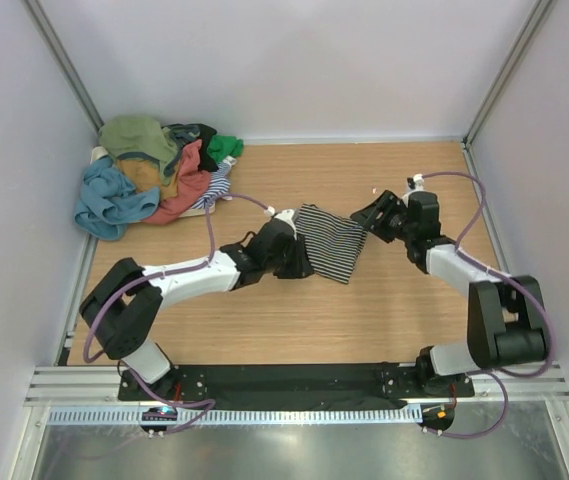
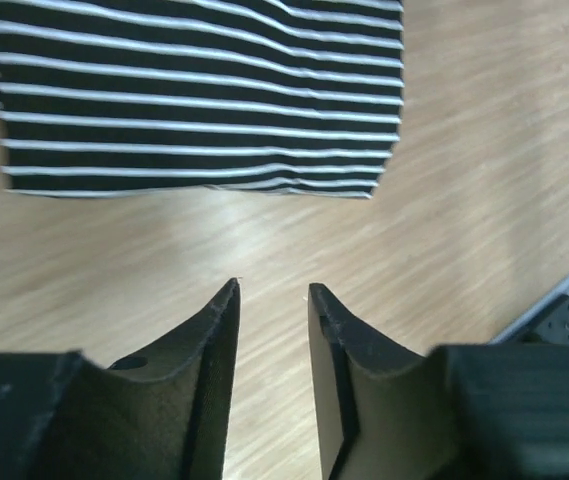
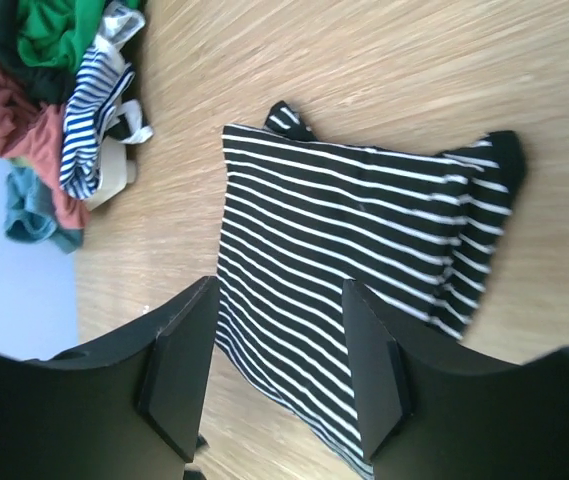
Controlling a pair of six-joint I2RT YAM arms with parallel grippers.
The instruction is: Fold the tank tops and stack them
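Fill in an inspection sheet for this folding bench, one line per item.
Surface: wooden table, light grain.
Job's things: striped top folded, flat mid-table; pile of tops unfolded, far left corner.
Clutter: pale item at the pile's edge, unclear what.
Grippers: left gripper open, empty, short of the striped top; right gripper open, empty, close beside it.
Cables: purple cables looping along both arms.
Surroundings: pale walls; metal rail at near edge.

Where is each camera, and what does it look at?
Top camera: above and behind, looking down on the left arm, the right arm, the striped tank top and the pile of tank tops.
Left wrist: low over the table, sees left jaws and the striped top's edge.
Right wrist: sees right jaws, the striped top, the pile.
All share the striped top.
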